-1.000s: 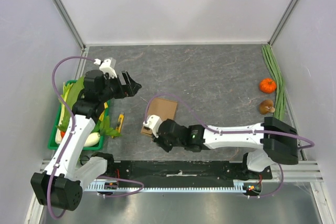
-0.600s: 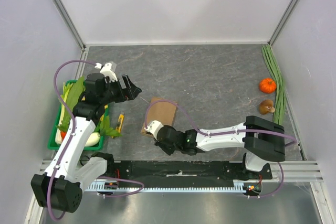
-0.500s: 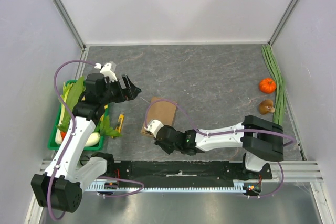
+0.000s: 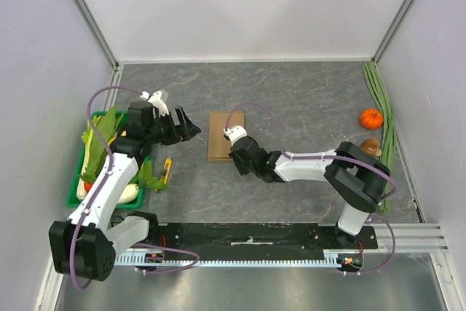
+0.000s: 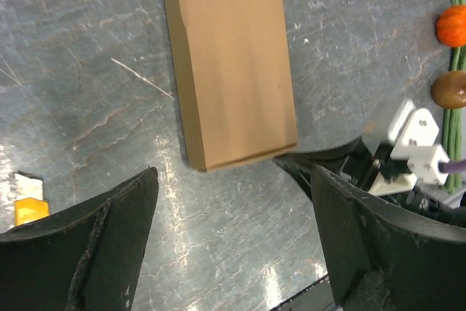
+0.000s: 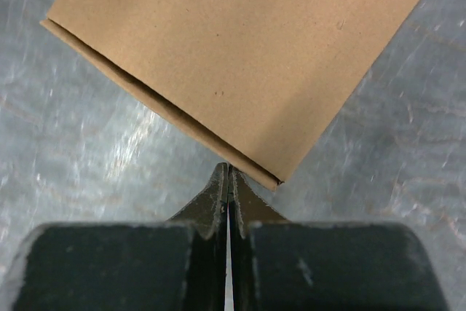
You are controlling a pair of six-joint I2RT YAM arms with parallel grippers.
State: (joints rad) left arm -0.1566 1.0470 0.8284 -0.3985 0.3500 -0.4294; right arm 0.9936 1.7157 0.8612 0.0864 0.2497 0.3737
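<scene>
Left gripper [image 4: 186,124] spread wide, holding nothing, hovering between green tray [image 4: 73,198] of greens [image 4: 98,132] and cardboard box [image 4: 220,135]. Box lies flat mid-table on grey marbled mat [image 4: 306,100], white walls [image 4: 240,5] around. Right gripper [image 4: 235,155] pinched together, empty, tip at box's near right corner. Orange fruit [image 4: 371,118] far right by wall. I get tray only from overhead; right wrist view alone shows fingers [image 6: 215,194] meeting flush at box edge.

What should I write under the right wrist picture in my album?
Shut right gripper pointing at a flat box edge.
</scene>
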